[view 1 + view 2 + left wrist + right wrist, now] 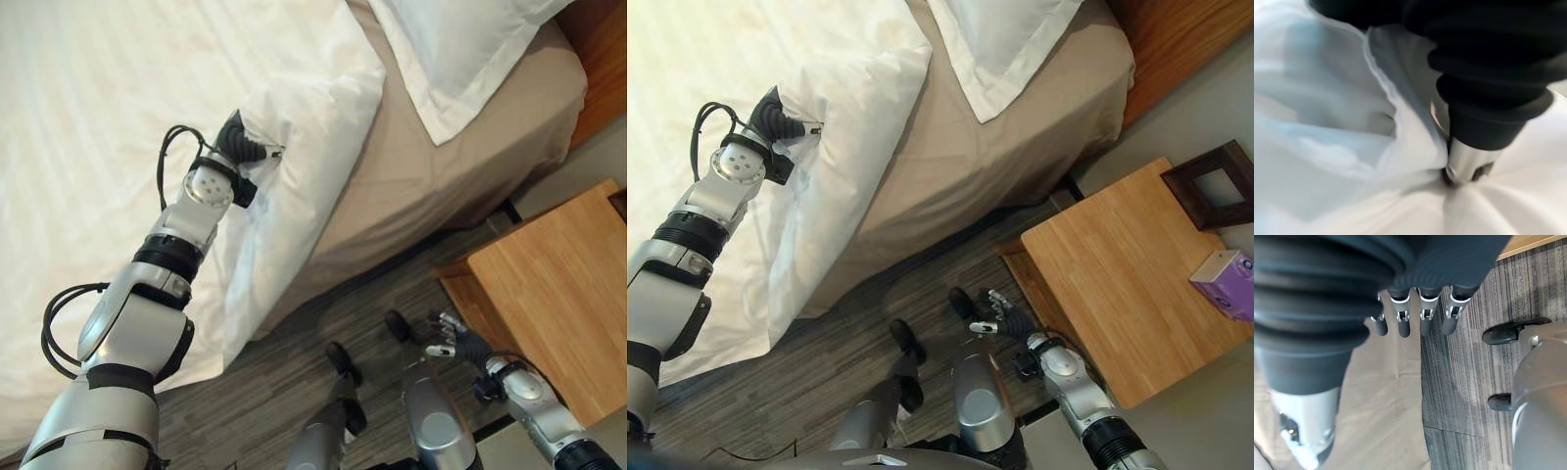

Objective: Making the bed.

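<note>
Bed [431, 186], duvet [294, 127] edge running headward, left robot hand [245, 145] gripping

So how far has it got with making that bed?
Partway, it seems. The white duvet already covers most of the mattress. The left hand is pinching the duvet's edge near its top corner, which is bunched and hangs down the side. The tan sheet up by the pillow is not yet covered. The right hand hangs open near the wooden nightstand.
</note>
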Robot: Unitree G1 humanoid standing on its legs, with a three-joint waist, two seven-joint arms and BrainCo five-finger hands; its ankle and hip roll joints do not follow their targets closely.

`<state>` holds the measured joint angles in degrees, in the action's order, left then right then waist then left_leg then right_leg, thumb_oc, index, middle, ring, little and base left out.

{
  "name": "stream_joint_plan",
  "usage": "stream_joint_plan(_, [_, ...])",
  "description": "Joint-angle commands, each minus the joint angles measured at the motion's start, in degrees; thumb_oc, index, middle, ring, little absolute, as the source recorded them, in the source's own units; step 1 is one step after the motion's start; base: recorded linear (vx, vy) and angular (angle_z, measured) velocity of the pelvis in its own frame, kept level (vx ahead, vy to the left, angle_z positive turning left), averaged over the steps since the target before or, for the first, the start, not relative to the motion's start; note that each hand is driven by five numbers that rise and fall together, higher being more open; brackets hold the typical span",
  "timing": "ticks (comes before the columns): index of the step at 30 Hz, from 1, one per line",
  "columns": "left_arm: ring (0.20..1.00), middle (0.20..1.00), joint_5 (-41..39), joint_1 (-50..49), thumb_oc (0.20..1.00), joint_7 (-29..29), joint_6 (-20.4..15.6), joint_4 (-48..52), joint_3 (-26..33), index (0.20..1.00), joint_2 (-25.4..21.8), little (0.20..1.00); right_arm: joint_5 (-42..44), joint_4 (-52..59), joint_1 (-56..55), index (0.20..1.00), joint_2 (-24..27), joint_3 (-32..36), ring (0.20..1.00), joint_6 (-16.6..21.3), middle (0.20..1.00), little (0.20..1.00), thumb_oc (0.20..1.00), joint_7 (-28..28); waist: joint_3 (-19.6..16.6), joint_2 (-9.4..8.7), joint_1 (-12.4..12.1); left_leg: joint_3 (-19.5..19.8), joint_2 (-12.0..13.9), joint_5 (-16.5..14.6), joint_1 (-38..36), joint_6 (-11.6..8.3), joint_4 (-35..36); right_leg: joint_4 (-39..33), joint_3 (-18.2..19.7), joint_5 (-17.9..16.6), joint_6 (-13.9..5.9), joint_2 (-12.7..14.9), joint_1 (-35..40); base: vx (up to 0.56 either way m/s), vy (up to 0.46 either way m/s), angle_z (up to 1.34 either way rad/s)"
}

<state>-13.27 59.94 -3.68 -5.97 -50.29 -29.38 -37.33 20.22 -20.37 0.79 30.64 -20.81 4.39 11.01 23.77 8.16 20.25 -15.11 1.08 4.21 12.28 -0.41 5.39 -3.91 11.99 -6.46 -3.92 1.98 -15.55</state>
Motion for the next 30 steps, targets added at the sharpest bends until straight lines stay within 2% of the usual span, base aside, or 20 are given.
stream_joint_plan(1, [0.2, 0.2, 0.8, 0.8, 0.2, 1.4, -1.4, -1.3, 1.0, 0.2, 2.2, 0.2, -0.3, 1.8, -3.4, 1.0, 2.4, -0.3, 1.0, 1.9, 1.0, 1.0, 1.0, 0.5, -2.7, 0.21, 0.3, 0.7, 2.3, 0.7, -3.8, -4.82, -0.4, 3.2, -2.2, 1.3, -3.12, 1.8, -1.1, 0.0, 0.0, 0.0])
stream_joint_plan(2, [0.2, 0.2, 0.8, 0.8, 0.2, 1.4, -1.4, -1.3, 1.0, 0.2, 2.2, 0.2, -0.3, 1.8, -3.4, 1.0, 2.4, -0.3, 1.0, 1.9, 1.0, 1.0, 1.0, 0.5, -2.7, 0.21, 0.3, 0.7, 2.3, 0.7, -3.8, -4.82, -0.4, 3.2, -2.2, 1.3, -3.12, 1.8, -1.1, 0.0, 0.0, 0.0])
stream_joint_plan(7, [0.2, 0.2, -1.4, -0.9, 0.2, 1.2, -3.6, 14.7, -2.4, 0.2, 5.3, 0.2, -0.3, 2.2, -3.3, 1.0, 2.1, -0.2, 1.0, 2.1, 1.0, 1.0, 1.0, 0.4, -3.1, 0.91, -0.4, 1.7, 2.1, 0.7, -4.0, -4.63, -0.4, 3.0, -2.7, 1.5, -2.88, 2.1, -0.4, -0.01, -0.008, 0.05])
stream_joint_plan(11, [0.2, 0.2, -4.2, -1.5, 0.2, 1.6, -4.6, 19.7, -3.6, 0.2, 7.2, 0.2, -0.9, 2.0, -3.1, 1.0, 2.1, -0.6, 1.0, 2.1, 1.0, 1.0, 1.0, 0.2, -3.4, 1.17, -0.6, 1.9, 1.9, 0.9, -3.7, -4.6, -0.4, 2.9, -2.8, 1.3, -2.77, 2.2, -0.6, 0.0, 0.004, 0.01])
stream_joint_plan(12, [0.2, 0.2, -7.4, -2.1, 0.2, 1.8, -5.1, 22.2, -4.3, 0.2, 9.4, 0.2, -1.3, 1.9, -3.1, 1.0, 2.2, -1.0, 1.0, 2.1, 1.0, 1.0, 1.0, 0.1, -3.3, 1.39, -0.5, 2.1, 1.7, 0.8, -3.9, -4.5, -0.4, 2.8, -2.9, 1.5, -2.81, 2.3, -0.2, -0.01, 0.008, 0.03])
stream_joint_plan(13, [0.2, 0.2, -7.4, -2.1, 0.2, 1.8, -5.1, 22.2, -4.3, 0.2, 9.4, 0.2, -1.3, 1.9, -3.0, 1.0, 2.2, -1.0, 1.0, 2.1, 1.0, 1.0, 1.0, 0.1, -3.4, 1.41, -0.5, 2.0, 1.8, 0.9, -3.7, -4.53, -0.4, 2.8, -2.9, 1.3, -2.77, 2.3, -0.4, -0.02, 0.013, 0.05])
stream_joint_plan(16, [0.2, 0.2, -10.0, -3.4, 0.2, 2.4, -4.9, 25.7, -5.4, 0.2, 13.1, 0.2, -1.9, 1.6, -2.8, 1.0, 2.3, -1.7, 1.0, 1.7, 1.0, 1.0, 1.0, -0.2, -3.4, 1.81, -0.3, 2.0, 1.6, 0.9, -3.7, -4.38, -0.4, 2.7, -2.7, 1.2, -2.75, 2.3, -0.5, -0.01, 0.004, 0.01])
stream_joint_plan(17, [0.376, 0.376, -10.0, -3.4, 0.376, 2.4, -4.9, 25.7, -5.4, 0.376, 13.1, 0.376, -1.9, 1.6, -2.8, 1.0, 2.3, -1.7, 1.0, 1.7, 1.0, 1.0, 1.0, -0.2, -3.4, 1.81, -0.3, 2.0, 1.6, 0.9, -3.7, -4.38, -0.4, 2.7, -2.7, 1.2, -2.75, 2.3, -0.5, 0.0, 0.0, 0.0])
stream_joint_plan(18, [1.0, 1.0, -11.6, -4.3, 1.0, 3.0, -4.7, 27.4, -6.3, 1.0, 14.6, 1.0, -1.8, 1.6, -2.9, 1.0, 2.5, -1.6, 1.0, 1.4, 1.0, 1.0, 1.0, -0.3, -3.4, 1.95, -0.2, 2.0, 1.5, 0.9, -3.8, -4.3, -0.4, 2.8, -2.5, 1.1, -2.72, 2.3, -0.4, 0.0, 0.0, 0.0])
stream_joint_plan(22, [1.0, 1.0, -14.7, -6.6, 1.0, 5.2, -4.2, 31.2, -7.4, 1.0, 14.8, 1.0, -2.5, 1.5, -3.2, 1.0, 3.0, -1.0, 1.0, 1.1, 1.0, 1.0, 1.0, -0.4, -3.3, 2.39, 0.1, 2.0, 1.4, 0.6, -4.2, -4.17, -0.4, 2.6, -2.4, 1.3, -2.7, 2.4, 0.0, 0.0, 0.0, 0.0])
stream_joint_plan(30, [1.0, 1.0, -20.5, -12.7, 1.0, 10.0, -3.9, 42.8, -9.3, 1.0, 10.1, 1.0, -3.4, 2.0, -4.4, 1.0, 3.6, 0.2, 1.0, 1.5, 1.0, 1.0, 1.0, 0.1, -4.4, 3.68, -0.5, 2.4, 1.2, 0.7, -4.5, -4.18, -0.4, 2.3, -2.6, 1.5, -2.52, 2.5, 0.8, 0.0, 0.0, 0.0])
